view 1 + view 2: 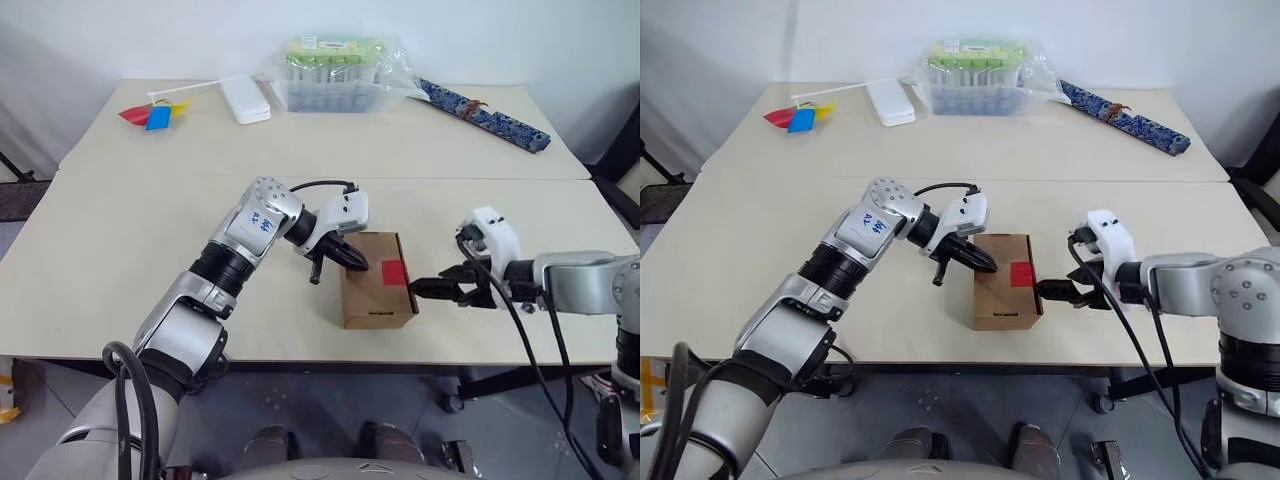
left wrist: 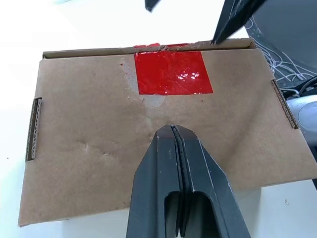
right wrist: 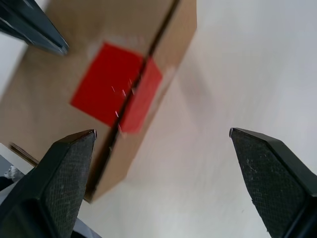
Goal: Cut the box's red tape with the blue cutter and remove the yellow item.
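Note:
The brown box point(image 1: 372, 292) stands near the table's front edge, and the red tape point(image 1: 393, 270) lies on its top, folded over the right edge. My left gripper point(image 1: 350, 259) is shut with nothing between its fingers, its tip resting on the box top point(image 2: 89, 124) just short of the tape point(image 2: 173, 73). My right gripper point(image 1: 418, 290) is open beside the box's right side, level with the tape point(image 3: 116, 89), not touching it. A dark line runs along the flap seam through the tape. The blue cutter and the yellow item are out of view.
At the table's far side lie a red-blue-yellow pinwheel point(image 1: 155, 113), a white flat block point(image 1: 245, 100), a plastic-wrapped green-topped container point(image 1: 335, 75) and a long blue patterned strip point(image 1: 485, 113). A seam point(image 1: 150, 172) crosses the table behind the box.

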`<state>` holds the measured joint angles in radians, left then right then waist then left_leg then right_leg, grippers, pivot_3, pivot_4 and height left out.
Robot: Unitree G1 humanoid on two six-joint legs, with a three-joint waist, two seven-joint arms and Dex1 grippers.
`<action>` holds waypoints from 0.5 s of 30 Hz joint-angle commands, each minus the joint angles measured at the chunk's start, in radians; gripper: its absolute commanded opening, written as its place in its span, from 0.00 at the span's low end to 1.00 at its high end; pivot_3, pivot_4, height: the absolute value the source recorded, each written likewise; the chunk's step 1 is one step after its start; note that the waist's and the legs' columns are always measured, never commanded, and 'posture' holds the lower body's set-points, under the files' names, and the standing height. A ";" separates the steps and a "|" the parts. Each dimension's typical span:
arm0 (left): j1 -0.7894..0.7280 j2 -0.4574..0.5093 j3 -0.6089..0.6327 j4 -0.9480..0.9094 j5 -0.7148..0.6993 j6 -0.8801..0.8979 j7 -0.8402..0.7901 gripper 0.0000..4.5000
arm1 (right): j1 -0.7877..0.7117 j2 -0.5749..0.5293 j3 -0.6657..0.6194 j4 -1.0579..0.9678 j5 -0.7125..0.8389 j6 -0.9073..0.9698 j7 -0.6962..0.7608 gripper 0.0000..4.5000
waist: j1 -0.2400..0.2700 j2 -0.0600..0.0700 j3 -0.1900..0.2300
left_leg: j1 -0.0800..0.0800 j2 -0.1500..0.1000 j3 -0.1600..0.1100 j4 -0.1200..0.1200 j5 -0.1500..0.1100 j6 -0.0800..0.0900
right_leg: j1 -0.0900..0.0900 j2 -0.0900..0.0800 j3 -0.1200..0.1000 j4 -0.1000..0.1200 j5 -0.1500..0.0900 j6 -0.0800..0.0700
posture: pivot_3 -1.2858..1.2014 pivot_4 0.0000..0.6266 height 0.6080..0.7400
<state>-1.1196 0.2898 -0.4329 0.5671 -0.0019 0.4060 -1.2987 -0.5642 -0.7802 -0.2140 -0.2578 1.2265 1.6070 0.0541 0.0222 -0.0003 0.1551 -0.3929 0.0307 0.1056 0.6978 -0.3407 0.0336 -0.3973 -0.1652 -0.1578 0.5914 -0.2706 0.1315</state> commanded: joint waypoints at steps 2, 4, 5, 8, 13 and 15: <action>0.041 0.002 -0.049 0.009 0.049 0.018 -0.002 0.00 | 0.032 -0.011 -0.017 -0.004 0.008 0.007 -0.012 1.00 | 0.000 0.000 0.000 | 0.000 0.000 0.000 0.000 0.000 0.000 | 0.000 0.000 0.000 0.000 0.000 0.000 | 0.52 0.24 1.00; 0.044 0.003 -0.050 0.004 0.050 0.020 -0.002 0.00 | 0.038 -0.015 -0.013 -0.005 0.004 0.007 -0.007 1.00 | 0.000 0.000 0.000 | 0.000 0.000 0.000 0.000 0.000 0.000 | 0.000 0.000 0.000 0.000 0.000 0.000 | 0.52 0.24 1.00; 0.046 0.005 -0.050 0.000 0.050 0.021 -0.002 0.00 | 0.040 -0.016 -0.010 -0.002 -0.001 0.007 -0.007 1.00 | 0.000 0.000 0.000 | 0.000 0.000 0.000 0.000 0.000 0.000 | 0.000 0.000 0.000 0.000 0.000 0.000 | 0.52 0.24 1.00; 0.050 0.009 -0.051 -0.010 0.051 0.024 -0.003 0.00 | 0.051 -0.024 0.000 0.000 -0.015 0.007 -0.002 1.00 | 0.000 0.000 0.000 | 0.000 0.000 0.000 0.000 0.000 0.000 | 0.000 0.000 0.000 0.000 0.000 0.000 | 0.52 0.24 1.00; 0.061 0.017 -0.053 -0.025 0.052 0.029 -0.004 0.00 | 0.087 -0.048 0.004 0.015 -0.069 0.007 0.027 1.00 | 0.000 0.000 0.000 | 0.000 0.000 0.000 0.000 0.000 0.000 | 0.000 0.000 0.000 0.000 0.000 0.000 | 0.52 0.24 1.00; 0.065 0.018 -0.054 -0.028 0.053 0.030 -0.005 0.00 | 0.091 -0.054 0.009 0.026 -0.093 0.007 0.042 1.00 | 0.001 0.000 0.000 | 0.000 0.000 0.000 0.000 0.000 0.001 | 0.000 0.000 0.000 0.000 0.000 0.000 | 0.52 0.24 1.00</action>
<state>-1.0942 0.2950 -0.4328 0.5186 0.0019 0.4138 -1.2922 -0.4870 -0.8122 -0.2034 -0.2323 1.1603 1.6011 0.0882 0.0232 -0.0004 0.1550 -0.3927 0.0307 0.1054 0.6975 -0.3410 0.0341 -0.3971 -0.1653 -0.1579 0.5911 -0.2706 0.1315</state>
